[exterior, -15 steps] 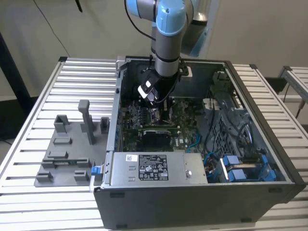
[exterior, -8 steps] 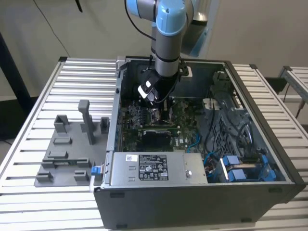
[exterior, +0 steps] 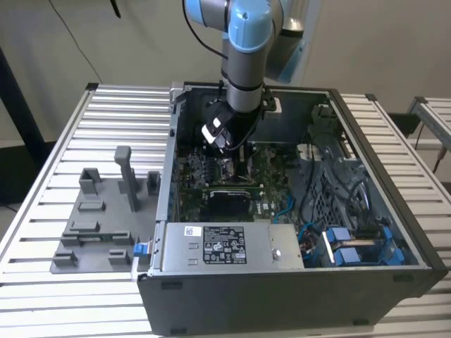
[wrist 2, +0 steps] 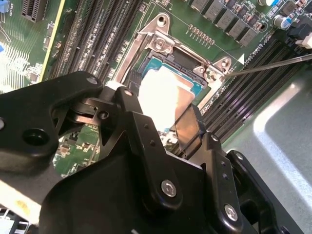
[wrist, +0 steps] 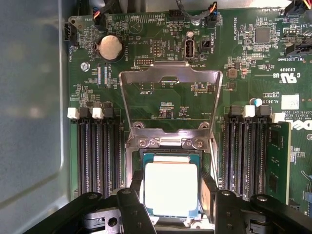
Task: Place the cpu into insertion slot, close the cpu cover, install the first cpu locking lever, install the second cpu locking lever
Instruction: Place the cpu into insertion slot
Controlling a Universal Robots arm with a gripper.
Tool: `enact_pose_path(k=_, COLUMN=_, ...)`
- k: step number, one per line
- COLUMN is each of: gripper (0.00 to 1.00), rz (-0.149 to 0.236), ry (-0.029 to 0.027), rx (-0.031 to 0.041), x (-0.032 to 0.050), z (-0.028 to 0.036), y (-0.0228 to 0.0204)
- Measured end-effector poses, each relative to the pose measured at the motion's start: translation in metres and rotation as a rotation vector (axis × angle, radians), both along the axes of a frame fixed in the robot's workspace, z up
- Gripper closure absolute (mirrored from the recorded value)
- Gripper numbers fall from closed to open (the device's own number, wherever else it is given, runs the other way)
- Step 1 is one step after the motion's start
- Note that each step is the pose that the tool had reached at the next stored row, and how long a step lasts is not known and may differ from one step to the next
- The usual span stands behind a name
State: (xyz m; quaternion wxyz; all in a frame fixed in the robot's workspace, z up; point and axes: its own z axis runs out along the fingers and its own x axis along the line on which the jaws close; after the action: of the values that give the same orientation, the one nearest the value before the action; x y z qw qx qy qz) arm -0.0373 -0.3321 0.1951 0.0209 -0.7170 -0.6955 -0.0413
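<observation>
The cpu (wrist: 170, 187), a pale square chip, lies within the insertion slot (wrist: 168, 142) on the green board. My gripper (wrist: 171, 195) reaches down over it. Its two black fingers (wrist: 208, 192) press against the chip's opposite edges, so it is shut on the cpu. In the second wrist view the cpu (wrist 2: 161, 95) glares bright between the same fingers (wrist 2: 187, 124) of the gripper (wrist 2: 158, 107). The cpu cover (wrist: 170, 74), a silver frame, is swung open and lies back on the board beyond the slot. A thin locking lever (wrist 2: 268, 65) sticks out beside the socket. In the exterior view the gripper (exterior: 229, 151) is low inside the case.
Black memory slots (wrist: 95, 156) flank the socket on both sides. A coin battery (wrist: 110, 47) sits beyond the cover. The grey box with a white label (exterior: 225, 246) fills the case's front; blue cables (exterior: 352, 246) lie at the exterior view's right. A grey fixture (exterior: 99, 218) stands outside.
</observation>
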Motion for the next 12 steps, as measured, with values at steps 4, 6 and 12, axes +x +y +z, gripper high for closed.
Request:
enact_pose_path(k=4, gripper=0.45, rz=-0.004, ry=0.0000, rx=0.0001, x=-0.0007, z=0.0000, y=0.0001)
enact_pose_path(k=6, gripper=0.45, rz=-0.004, ry=0.0000, rx=0.0003, x=-0.0011, z=0.0000, y=0.0001)
enact_pose_path(k=12, gripper=0.45, rz=-0.004, ry=0.0001, rx=0.0001, x=-0.0016, z=0.0000, y=0.0000)
